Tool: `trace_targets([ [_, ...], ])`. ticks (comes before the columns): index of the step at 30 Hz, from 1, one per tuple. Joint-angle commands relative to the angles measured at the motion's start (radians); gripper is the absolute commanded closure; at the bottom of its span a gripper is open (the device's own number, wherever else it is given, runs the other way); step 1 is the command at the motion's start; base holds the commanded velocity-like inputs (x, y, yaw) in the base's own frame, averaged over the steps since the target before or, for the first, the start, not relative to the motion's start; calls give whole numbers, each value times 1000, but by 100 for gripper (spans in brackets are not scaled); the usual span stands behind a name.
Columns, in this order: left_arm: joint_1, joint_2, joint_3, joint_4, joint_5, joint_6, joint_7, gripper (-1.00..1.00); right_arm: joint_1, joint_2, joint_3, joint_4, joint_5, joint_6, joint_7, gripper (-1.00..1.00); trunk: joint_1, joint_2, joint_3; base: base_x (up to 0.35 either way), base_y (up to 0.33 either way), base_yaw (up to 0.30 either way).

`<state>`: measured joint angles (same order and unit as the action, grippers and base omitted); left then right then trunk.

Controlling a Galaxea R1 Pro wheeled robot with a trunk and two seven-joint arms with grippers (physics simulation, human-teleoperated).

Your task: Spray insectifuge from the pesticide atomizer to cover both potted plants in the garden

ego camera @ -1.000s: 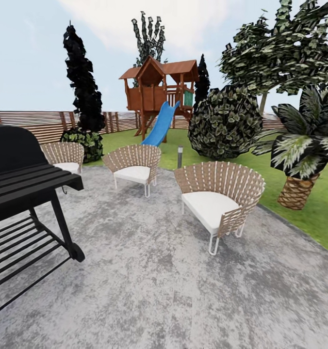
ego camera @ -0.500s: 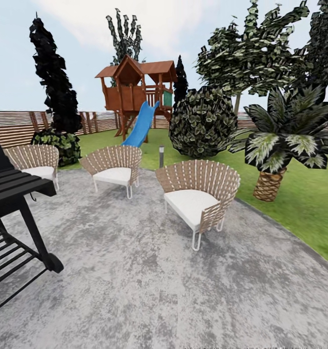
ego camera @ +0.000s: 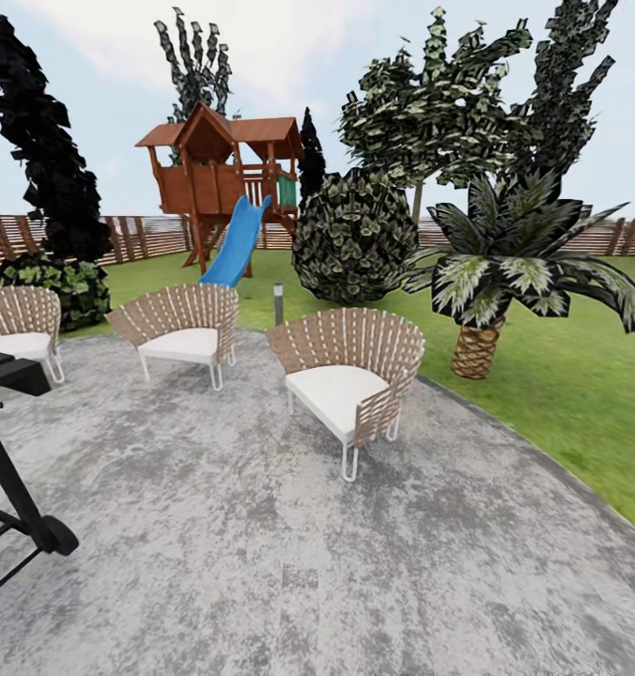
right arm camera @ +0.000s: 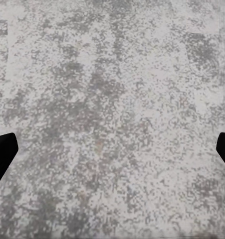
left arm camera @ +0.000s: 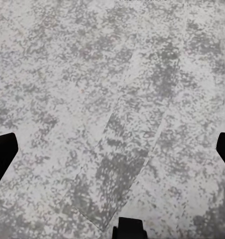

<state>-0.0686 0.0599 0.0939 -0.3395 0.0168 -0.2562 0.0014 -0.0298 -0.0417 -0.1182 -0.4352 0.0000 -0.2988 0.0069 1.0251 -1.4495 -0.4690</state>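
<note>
The pesticide atomizer and the two low potted plants are out of view. I stand on the round grey paved patio [ego camera: 289, 563] of the garden, with green lawn [ego camera: 562, 394] to the right and the brown slatted fence [ego camera: 139, 235] far behind. My left gripper [left arm camera: 112, 149] hangs open over bare paving, its dark fingertips [left arm camera: 2, 152] wide apart at the picture's edges. My right gripper [right arm camera: 112, 149] is open in the same way above the paving, fingertips [right arm camera: 2, 149] far apart with nothing between them.
Three wicker chairs stand ahead: the nearest [ego camera: 350, 380], a middle one [ego camera: 178, 329], and one at far left [ego camera: 17, 324]. A black grill's leg [ego camera: 22, 498] is at the left edge. A big striped-leaf palm [ego camera: 505, 272], a round shrub [ego camera: 355, 235] and a playhouse with a blue slide [ego camera: 225, 188] lie beyond.
The camera has swung to the right, so the whole scene slid left. The grill has nearly left the picture and more lawn shows at the right.
</note>
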Motion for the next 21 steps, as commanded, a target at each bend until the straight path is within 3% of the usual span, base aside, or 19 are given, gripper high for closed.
trace_targets([
  [1, 0, 0, 1, 0, 2, -3, 0, -100, -1, 0, -2, 1, 0, -3, 1, -100, 0, -1, -1, 0, 0, -249],
  [21, 0, 0, 0, 0, -3, -4, 0, -100, -1, 0, -3, 0, 0, -4, -3, -100, 0, -1, -1, 0, 0, -249],
])
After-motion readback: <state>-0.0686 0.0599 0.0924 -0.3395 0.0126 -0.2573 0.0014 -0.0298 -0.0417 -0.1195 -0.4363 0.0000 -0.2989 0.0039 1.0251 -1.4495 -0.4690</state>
